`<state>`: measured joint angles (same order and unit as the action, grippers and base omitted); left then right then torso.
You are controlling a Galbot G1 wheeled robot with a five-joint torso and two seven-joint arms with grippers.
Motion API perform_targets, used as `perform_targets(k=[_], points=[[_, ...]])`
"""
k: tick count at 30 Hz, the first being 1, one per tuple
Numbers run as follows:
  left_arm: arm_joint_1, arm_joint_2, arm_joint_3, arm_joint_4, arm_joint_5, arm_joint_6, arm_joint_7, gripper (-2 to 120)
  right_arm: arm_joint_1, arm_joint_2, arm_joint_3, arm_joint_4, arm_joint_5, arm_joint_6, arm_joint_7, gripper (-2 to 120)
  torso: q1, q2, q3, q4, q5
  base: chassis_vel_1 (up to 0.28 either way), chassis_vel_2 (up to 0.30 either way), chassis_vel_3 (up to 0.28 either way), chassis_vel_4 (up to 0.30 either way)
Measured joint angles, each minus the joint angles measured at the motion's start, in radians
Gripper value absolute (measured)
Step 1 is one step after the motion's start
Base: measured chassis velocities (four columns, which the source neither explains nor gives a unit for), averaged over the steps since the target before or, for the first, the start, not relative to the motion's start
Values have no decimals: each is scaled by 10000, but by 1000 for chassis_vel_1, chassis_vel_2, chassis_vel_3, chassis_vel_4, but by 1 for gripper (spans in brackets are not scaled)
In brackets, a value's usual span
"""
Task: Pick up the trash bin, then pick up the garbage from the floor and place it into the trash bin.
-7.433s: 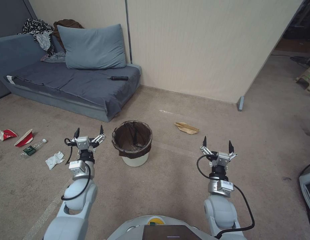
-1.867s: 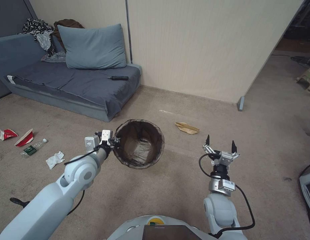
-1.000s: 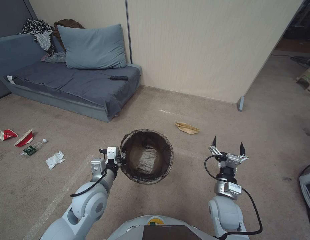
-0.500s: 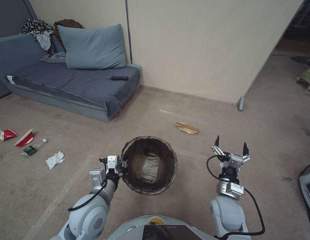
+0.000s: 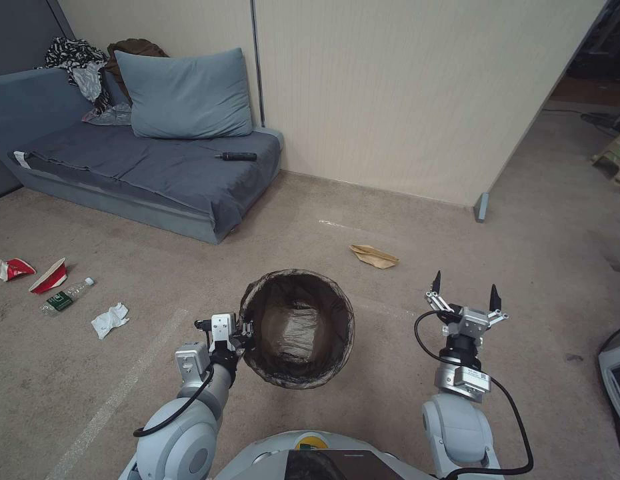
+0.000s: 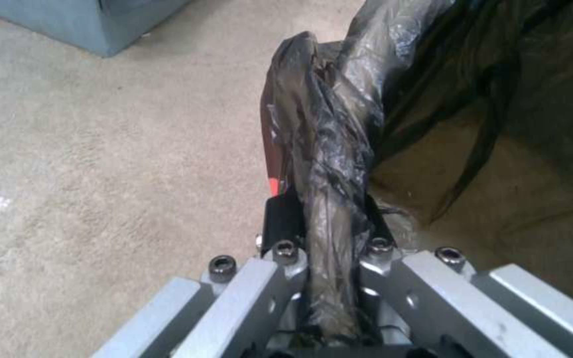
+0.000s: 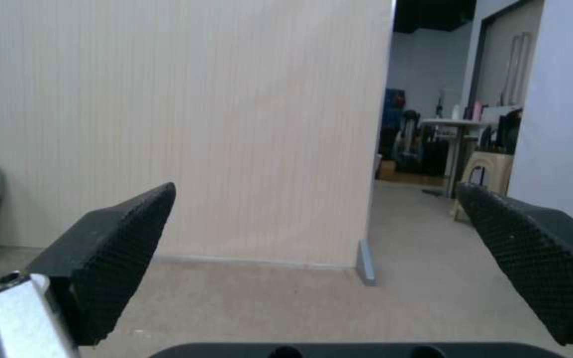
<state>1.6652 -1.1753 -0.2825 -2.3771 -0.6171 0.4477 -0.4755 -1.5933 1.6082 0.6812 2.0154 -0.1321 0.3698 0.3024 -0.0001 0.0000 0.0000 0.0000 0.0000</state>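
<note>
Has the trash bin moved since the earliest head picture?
Yes. The trash bin has left the floor, held at its rim by the left gripper, and come toward the robot, farther from the sofa.

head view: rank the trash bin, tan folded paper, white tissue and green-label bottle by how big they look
1. trash bin, held up by the left gripper, so nearness enlarges it
2. tan folded paper and green-label bottle, similar in length, not ranked
3. white tissue
</note>
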Motion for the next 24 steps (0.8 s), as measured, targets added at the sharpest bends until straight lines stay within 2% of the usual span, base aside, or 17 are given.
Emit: perform_targets(k=[7, 24], points=[[62, -187, 71, -20, 173, -24, 3, 2, -12, 0, -3, -44, -59, -16, -25, 100, 0, -1, 1, 0, 0, 0, 0, 0, 0], [-85, -174, 48, 14, 55, -109, 18, 2, -40, 0, -31, -114, -53, -59, -141, 100, 0, 0, 0, 0, -1, -12, 14, 11, -10]])
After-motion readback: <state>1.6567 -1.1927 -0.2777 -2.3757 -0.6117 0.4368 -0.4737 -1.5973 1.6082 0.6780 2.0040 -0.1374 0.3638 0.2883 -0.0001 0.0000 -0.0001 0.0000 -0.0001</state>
